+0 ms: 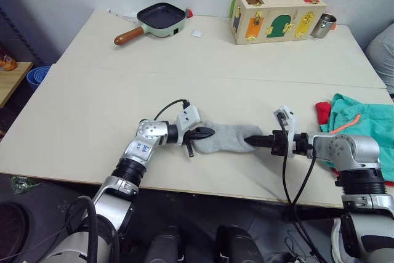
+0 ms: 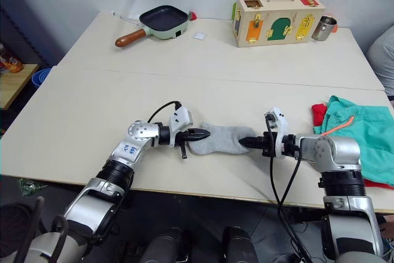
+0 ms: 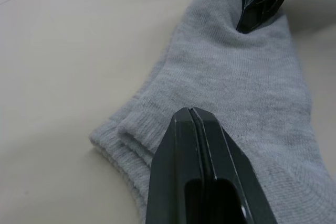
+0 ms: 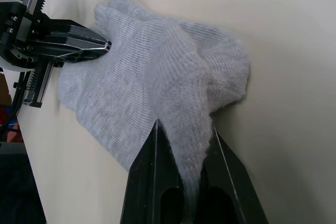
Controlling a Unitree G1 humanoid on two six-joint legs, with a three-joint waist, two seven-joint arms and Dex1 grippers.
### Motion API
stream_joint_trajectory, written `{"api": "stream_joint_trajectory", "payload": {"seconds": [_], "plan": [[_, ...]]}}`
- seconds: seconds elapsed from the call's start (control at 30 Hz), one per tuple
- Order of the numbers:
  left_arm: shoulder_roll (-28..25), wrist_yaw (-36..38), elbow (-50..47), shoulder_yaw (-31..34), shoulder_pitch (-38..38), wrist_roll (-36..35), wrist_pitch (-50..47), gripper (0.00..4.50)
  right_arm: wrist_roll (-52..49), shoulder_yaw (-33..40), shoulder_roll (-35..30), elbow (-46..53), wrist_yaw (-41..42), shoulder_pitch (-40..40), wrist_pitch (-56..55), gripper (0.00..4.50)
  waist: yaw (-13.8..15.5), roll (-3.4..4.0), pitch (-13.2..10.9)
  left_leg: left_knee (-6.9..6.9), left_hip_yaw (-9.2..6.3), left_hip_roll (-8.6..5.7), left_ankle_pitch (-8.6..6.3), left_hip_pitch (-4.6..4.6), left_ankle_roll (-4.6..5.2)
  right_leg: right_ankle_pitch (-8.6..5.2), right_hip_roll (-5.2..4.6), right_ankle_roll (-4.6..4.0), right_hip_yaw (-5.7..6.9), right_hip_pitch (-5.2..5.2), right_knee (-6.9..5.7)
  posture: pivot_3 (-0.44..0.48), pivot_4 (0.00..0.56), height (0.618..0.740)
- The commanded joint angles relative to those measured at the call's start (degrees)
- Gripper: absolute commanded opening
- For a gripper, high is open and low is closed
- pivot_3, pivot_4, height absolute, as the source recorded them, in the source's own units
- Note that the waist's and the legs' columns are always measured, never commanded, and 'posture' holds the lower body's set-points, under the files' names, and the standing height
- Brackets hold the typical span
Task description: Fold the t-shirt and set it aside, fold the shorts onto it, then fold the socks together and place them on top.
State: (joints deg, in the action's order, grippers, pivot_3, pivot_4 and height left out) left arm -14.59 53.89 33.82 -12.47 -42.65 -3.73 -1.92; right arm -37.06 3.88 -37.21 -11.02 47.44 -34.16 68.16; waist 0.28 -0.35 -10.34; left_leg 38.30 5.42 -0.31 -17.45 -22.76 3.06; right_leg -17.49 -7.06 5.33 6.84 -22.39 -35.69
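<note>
Centre frame, the socks (image 1: 229,137) are lying flat on the bench (image 1: 80,115). The left gripper (image 1: 206,132), jaws together, is pressing one end; the right gripper (image 1: 255,141) is clamping a fold at the other. Lifting evenly should keep both socks aligned. Open bench is lying behind; shorts (image 1: 363,121) at right.

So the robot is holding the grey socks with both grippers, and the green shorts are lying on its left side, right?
Not quite. The green shorts lie on the robot's right side, as the left eye view shows. Nor do both grippers hold the socks: the left gripper only presses on one end, and the right gripper pinches the other end of the grey socks.
</note>
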Motion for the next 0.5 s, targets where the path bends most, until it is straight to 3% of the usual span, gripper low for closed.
{"api": "stream_joint_trajectory", "payload": {"seconds": [0.03,0.23,0.5], "plan": [[0.13,0.37,-0.33,-0.9,1.19,0.92,-0.94,0.0,-2.57,1.05,-1.11,7.41,-1.66,-4.66,5.91,0.01,-0.17,0.0,0.0,0.0,0.01,0.0,0.0,0.0,0.0,0.0,-0.01,0.0,0.0,-0.01,-0.01,0.0,0.15,0.74],[0.69,-0.05,0.02,-1.25,1.65,1.43,-1.62,0.0,-3.58,1.26,5.64,9.49,-10.67,-15.04,23.3,0.01,-0.4,0.05,0.03,-0.03,-0.07,0.03,0.03,0.01,-0.07,0.0,-0.03,0.0,0.01,-0.06,-0.09,0.0,0.15,0.74],[0.25,-1.21,-0.14,-0.87,2.2,1.73,-3.16,0.0,-14.39,1.36,9.95,5.14,-20.25,-19.41,24.34,0.01,-0.4,0.05,0.03,-0.01,-0.11,-0.11,0.03,-0.14,0.03,0.0,-0.18,0.0,0.1,-0.11,-0.08,0.0,0.15,0.74]]}}
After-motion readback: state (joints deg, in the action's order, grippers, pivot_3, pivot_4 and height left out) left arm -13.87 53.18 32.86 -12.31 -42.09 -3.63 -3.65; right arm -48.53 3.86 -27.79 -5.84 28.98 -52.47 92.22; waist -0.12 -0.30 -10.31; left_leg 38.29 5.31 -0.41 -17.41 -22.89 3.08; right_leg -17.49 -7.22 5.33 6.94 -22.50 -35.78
